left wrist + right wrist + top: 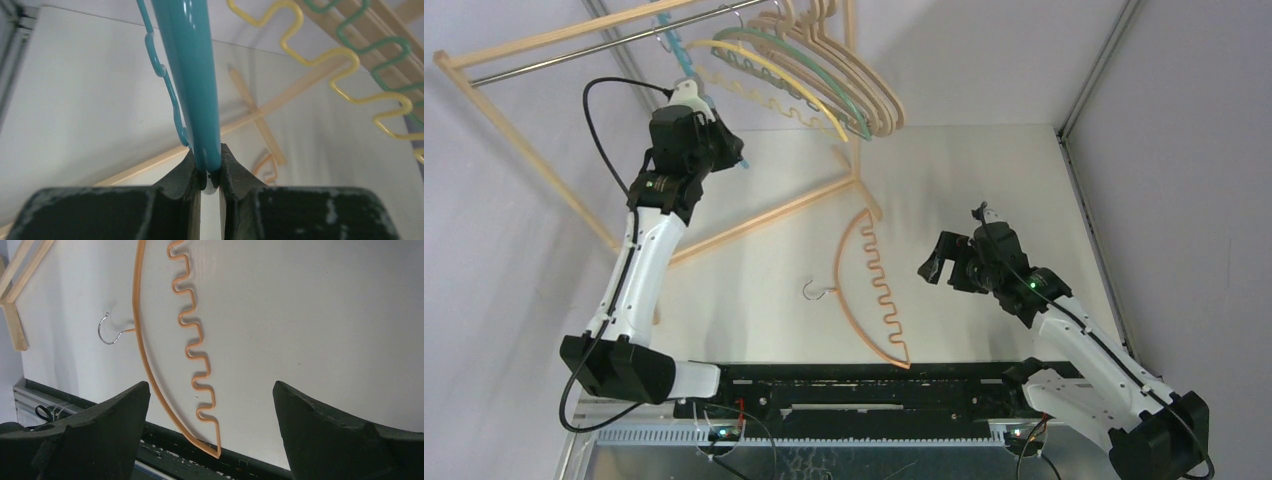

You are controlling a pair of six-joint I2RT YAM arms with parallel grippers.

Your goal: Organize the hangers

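one orange hanger [838, 272] lies flat on the bench [984, 160] near the front edge, its small metal hook [812, 292] pointing left and its wavy bar on the right side. the right pincer [211, 385] hovers just right of it, fingers spread wide with nothing between them. from the wrist view, the hanger's lower end shows in that gap.

over on the left and up high, a teal hanger [192, 75] is pinched tight in the left pincer [207, 172]. the fingers are clamped on its thick arm, and its thin wavy bar runs alongside. it sits close to the metal rail [604, 45], though i can't make out whether its hook is over it.

several more hang on that rail to the right: a yellow one [789, 75], a green one [341, 27] and a bunch of curved light-wood hangers [869, 85] packed together. the rail belongs to a light-wood rack frame [524, 150] at the back left of the bench.
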